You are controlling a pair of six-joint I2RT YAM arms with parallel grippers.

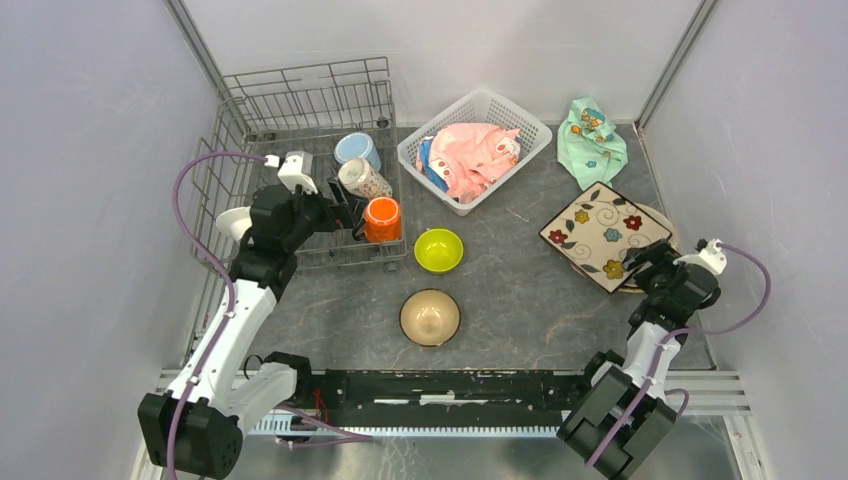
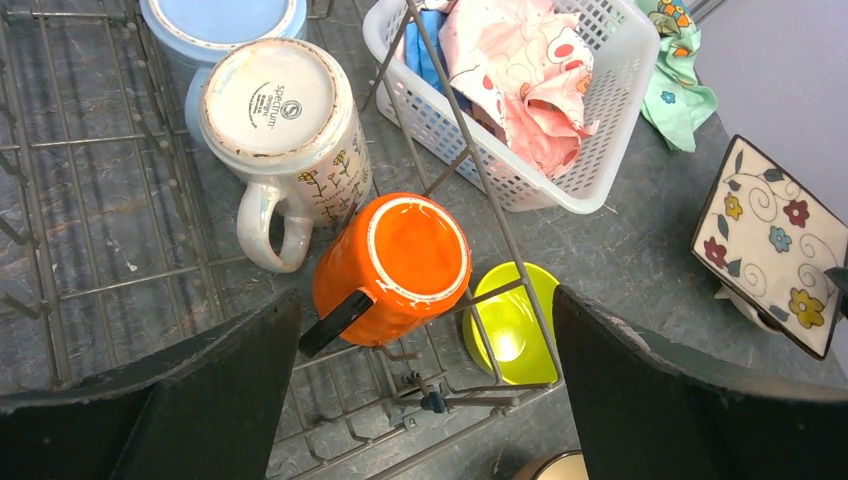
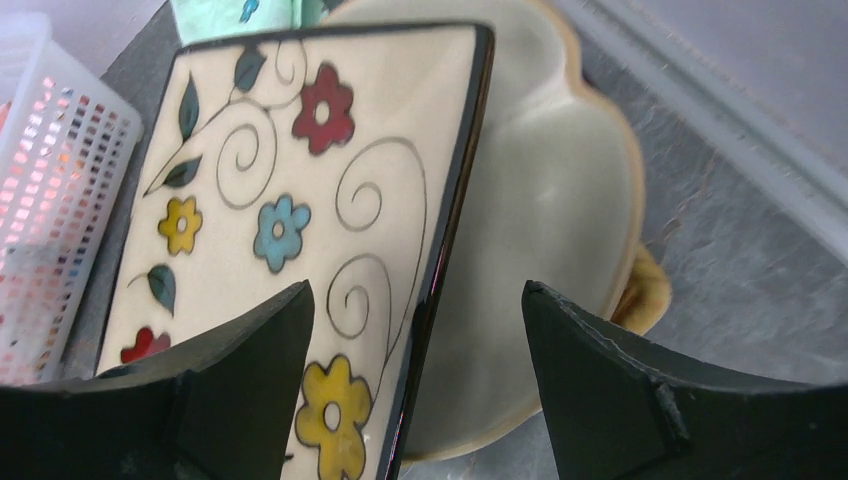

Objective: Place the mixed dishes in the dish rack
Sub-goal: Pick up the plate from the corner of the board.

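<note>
Left side. I am holding my left gripper with its jaws spread wide, gripping nothing. It is hovering over the near right corner of the dish rack. The orange mug is standing upside down directly below the gap between my fingers, inside the rack, its dark handle pointing toward my left finger. The white patterned mug is standing bottom-up just behind it, and the light-blue mug is sitting beyond that, touching it. The lime-green bowl is resting on the table just outside the rack's wire wall, near my right finger. The tan bowl is sitting further toward my bases, well apart from either hand.

Right side. I am holding my right gripper with its jaws apart, low at the near corner of the square flowered plate. The plate's dark rim is running up through the gap between my fingers; I cannot confirm contact on either side. This plate is lying on top of the cream plate, which is showing past its right edge.

Other items. The white lattice basket with the pink cloth is standing beside the rack, and the mint-green cloth is lying behind the plates.
</note>
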